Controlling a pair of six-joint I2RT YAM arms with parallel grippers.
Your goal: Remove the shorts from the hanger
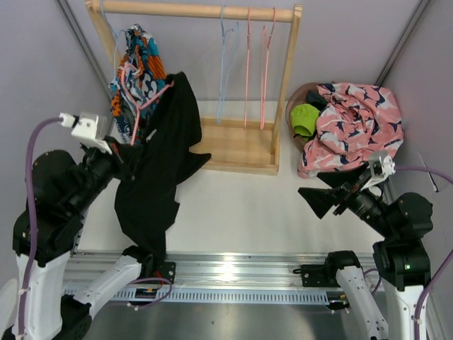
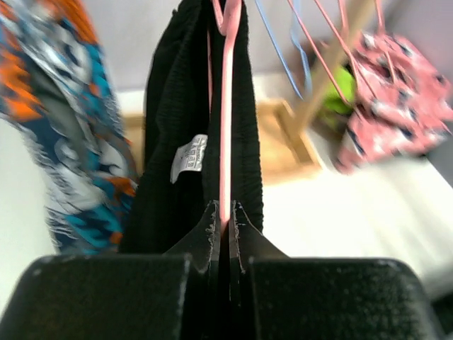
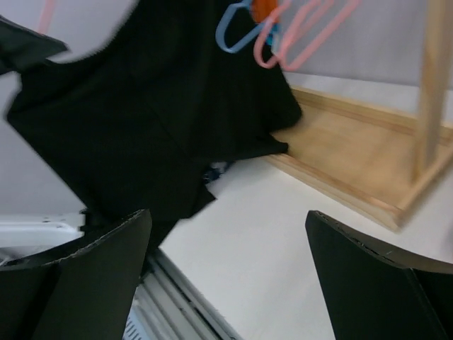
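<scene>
By my reckoning I am past halfway. The pink shorts with navy-and-white print (image 1: 354, 120) and the lime-green shorts (image 1: 304, 119) lie heaped in a round basket (image 1: 301, 91) just right of the wooden clothes rack (image 1: 241, 150), and three bare wire hangers (image 1: 248, 71) hang from its rail. The plain black shorts (image 1: 159, 170) are draped over a pink wire hanger (image 2: 226, 127) in front of the rack's left end, and my left gripper (image 2: 225, 212) is clamped on that wire. The blue-orange-white printed shorts (image 1: 141, 60) hang at the rack's left end, untouched. My right gripper (image 3: 226, 241) waits wide apart and empty, front-right of the rack.
</scene>
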